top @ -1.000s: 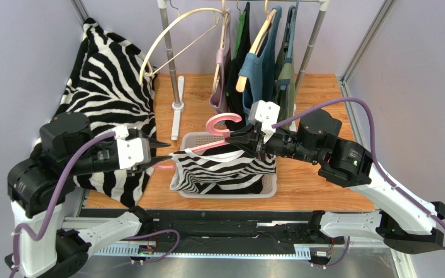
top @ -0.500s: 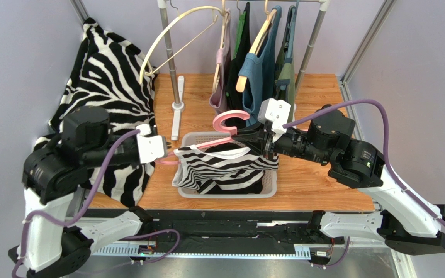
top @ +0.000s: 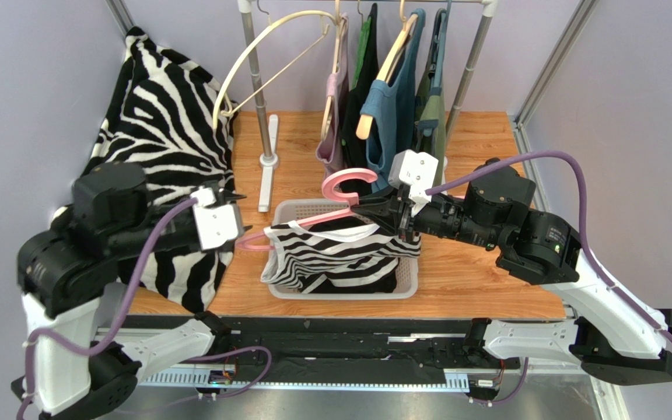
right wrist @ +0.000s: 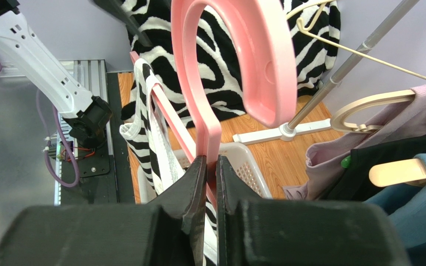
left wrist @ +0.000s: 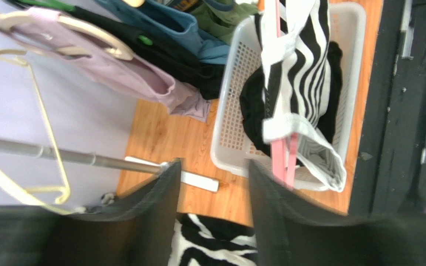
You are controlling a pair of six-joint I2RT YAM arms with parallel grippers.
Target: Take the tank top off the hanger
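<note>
A heap of zebra-print fabric (top: 160,114) is piled at the left edge of the wooden table (top: 480,271). Over its right edge hovers the left gripper (top: 238,217), its fingers (left wrist: 148,216) spread with nothing between them. The pink plastic hanger (top: 348,182) ends just beside one fingertip; I cannot tell whether they touch. The zebra-striped tank top (top: 339,254) hangs on that hanger, its straps over the arms. Its lower half drapes into the white perforated plastic basket (top: 282,293) at the middle of the table's near edge. The right gripper (right wrist: 208,166) pinches the hanger's neck just below the hook. A metal clothes rail (top: 256,79) with hung garments stands at the far edge.
</note>
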